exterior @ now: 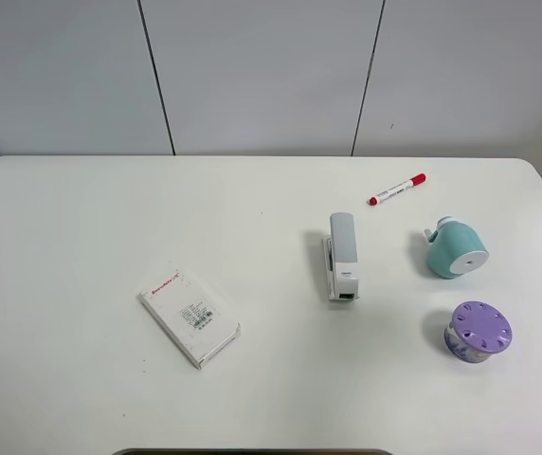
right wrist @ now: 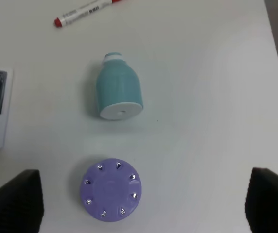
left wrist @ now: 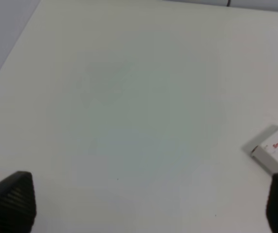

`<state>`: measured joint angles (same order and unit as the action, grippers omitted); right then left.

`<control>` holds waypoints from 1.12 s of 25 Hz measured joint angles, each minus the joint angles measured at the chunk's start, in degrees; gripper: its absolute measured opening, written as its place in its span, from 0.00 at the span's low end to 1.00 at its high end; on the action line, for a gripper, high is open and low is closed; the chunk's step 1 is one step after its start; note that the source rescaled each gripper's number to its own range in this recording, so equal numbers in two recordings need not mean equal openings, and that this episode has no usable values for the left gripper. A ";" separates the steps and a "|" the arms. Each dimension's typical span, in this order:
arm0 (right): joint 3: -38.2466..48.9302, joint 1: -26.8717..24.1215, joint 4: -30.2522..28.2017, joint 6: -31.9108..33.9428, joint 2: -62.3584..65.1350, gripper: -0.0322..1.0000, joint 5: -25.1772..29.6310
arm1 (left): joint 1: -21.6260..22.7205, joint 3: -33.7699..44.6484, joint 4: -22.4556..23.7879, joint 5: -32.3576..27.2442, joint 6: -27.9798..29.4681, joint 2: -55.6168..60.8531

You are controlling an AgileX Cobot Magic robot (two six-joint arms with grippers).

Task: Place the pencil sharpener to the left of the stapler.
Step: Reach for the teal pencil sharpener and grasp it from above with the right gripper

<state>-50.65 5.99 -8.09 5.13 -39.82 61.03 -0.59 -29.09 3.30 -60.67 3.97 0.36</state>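
Where the white table (exterior: 110,209) ends, grey wall panels (exterior: 252,66) rise.

Teal, white-faced pencil sharpener (exterior: 455,248); grey-and-white stapler (exterior: 343,256); red-capped white marker (exterior: 396,190); purple container (exterior: 478,331) ringed with silvery dots; white box (exterior: 189,314), red and black print; plain white table (exterior: 81,218).

A red-capped marker (exterior: 397,189) lies near the white counter's (exterior: 110,218) far edge, a purple container (exterior: 478,331) near its right edge, and a white box (exterior: 189,314) toward the near-left.
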 joint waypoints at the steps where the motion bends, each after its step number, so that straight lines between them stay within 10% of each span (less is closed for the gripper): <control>1: -0.92 -0.02 0.00 -0.37 -2.65 0.57 0.00 | 0.00 0.00 0.00 0.00 0.00 0.00; 28: -29.10 -1.81 3.55 -1.28 -57.30 0.60 6.69 | 0.00 0.00 0.00 0.00 0.00 0.00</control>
<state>-79.74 4.18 -4.54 3.85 -97.13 67.72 -0.59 -29.09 3.30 -60.67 3.97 0.36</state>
